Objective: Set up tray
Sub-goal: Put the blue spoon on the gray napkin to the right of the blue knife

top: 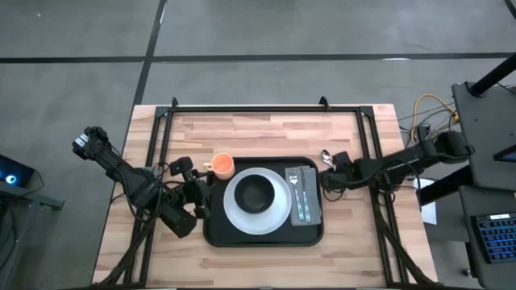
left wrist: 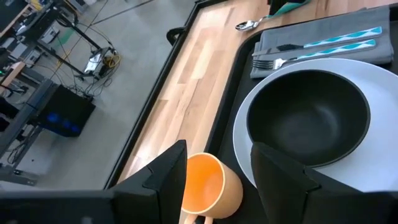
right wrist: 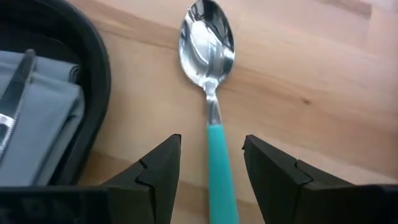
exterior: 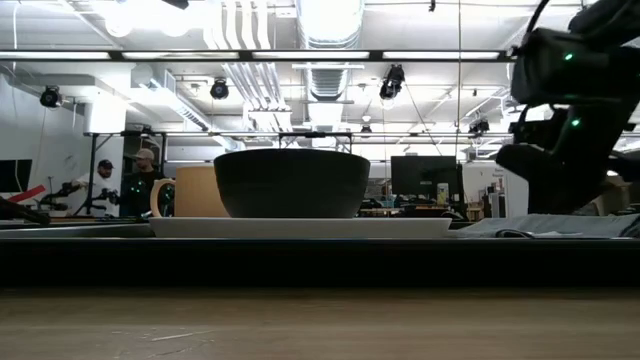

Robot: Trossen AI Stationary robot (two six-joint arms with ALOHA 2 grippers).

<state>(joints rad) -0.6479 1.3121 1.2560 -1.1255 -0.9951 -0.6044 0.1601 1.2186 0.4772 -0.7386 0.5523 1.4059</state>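
The black tray [top: 216, 234] lies mid-table. It carries a white plate [top: 278, 213] with a black bowl [top: 255, 194] on it, and a grey napkin [top: 313, 211] with a fork and a knife on top. An orange cup [top: 223, 166] stands at the tray's far left corner. A teal-handled spoon [right wrist: 210, 74] lies flat on the wood just right of the tray. My right gripper [right wrist: 211, 155] is open low over it, one finger on each side of the handle without touching. My left gripper [left wrist: 217, 155] hangs open above the cup.
A black frame rail [top: 367, 133] runs along the table's right side close to the spoon, and another [top: 157, 137] along the left. In the low view my right arm [exterior: 570, 110] fills the upper right. People stand in the room behind [exterior: 140, 175].
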